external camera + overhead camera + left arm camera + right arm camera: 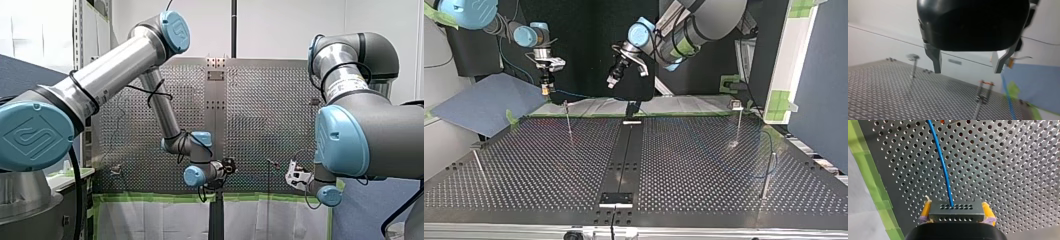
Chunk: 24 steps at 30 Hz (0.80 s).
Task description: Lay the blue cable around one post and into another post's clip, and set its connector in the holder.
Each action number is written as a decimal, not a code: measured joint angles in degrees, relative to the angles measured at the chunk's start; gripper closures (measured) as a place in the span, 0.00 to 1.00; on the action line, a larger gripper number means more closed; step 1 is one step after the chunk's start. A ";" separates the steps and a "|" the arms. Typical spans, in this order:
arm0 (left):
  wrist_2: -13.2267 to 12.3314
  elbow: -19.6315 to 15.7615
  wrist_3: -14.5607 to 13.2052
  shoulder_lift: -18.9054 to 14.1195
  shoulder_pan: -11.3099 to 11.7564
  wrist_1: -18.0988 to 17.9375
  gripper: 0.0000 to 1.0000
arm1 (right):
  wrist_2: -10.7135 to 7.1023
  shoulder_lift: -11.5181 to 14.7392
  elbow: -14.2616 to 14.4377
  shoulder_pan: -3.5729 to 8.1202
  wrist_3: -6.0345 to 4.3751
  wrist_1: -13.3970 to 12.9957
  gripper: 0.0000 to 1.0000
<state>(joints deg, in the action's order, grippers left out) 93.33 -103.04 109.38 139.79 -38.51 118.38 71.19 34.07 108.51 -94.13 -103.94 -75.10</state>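
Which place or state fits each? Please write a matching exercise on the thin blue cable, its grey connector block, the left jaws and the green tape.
1. thin blue cable
2. grey perforated connector block
3. jaws of the black left gripper
4. green tape strip

a. open, empty
b. along the perforated metal table's edge
c. clamped between yellow pads
d. plugged into the connector

Pairs: 1-d, 2-c, 3-a, 4-b.

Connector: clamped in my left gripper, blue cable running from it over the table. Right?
Wrong arm. The connector is clamped in my right gripper, between its yellow pads, as the right wrist view shows. The blue cable does run from it over the table. My left gripper is open and empty in the left wrist view.
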 joint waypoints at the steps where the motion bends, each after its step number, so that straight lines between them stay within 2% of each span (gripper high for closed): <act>1: 0.68 0.70 -0.64 0.69 -0.34 0.68 0.01 | -0.02 0.00 0.00 -0.02 0.01 0.01 1.00; 10: 5.41 5.44 -5.31 5.44 -2.20 5.37 0.01 | -0.07 0.01 -0.07 -0.05 0.03 0.12 1.00; 15: 7.52 7.05 -6.49 7.67 -2.64 7.63 0.01 | -0.05 0.00 -0.09 -0.11 0.15 0.25 1.00; 18: 7.48 7.37 -6.63 8.95 -2.73 8.73 0.01 | -0.01 -0.01 -0.09 -0.18 0.25 0.25 1.00; 24: 5.17 8.11 -6.63 10.80 -3.04 9.66 0.01 | 0.01 0.00 -0.09 -0.40 0.29 0.09 1.00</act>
<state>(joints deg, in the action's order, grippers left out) 98.50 -94.94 102.75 150.59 -41.55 128.04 71.20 34.07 108.42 -94.53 -103.65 -75.00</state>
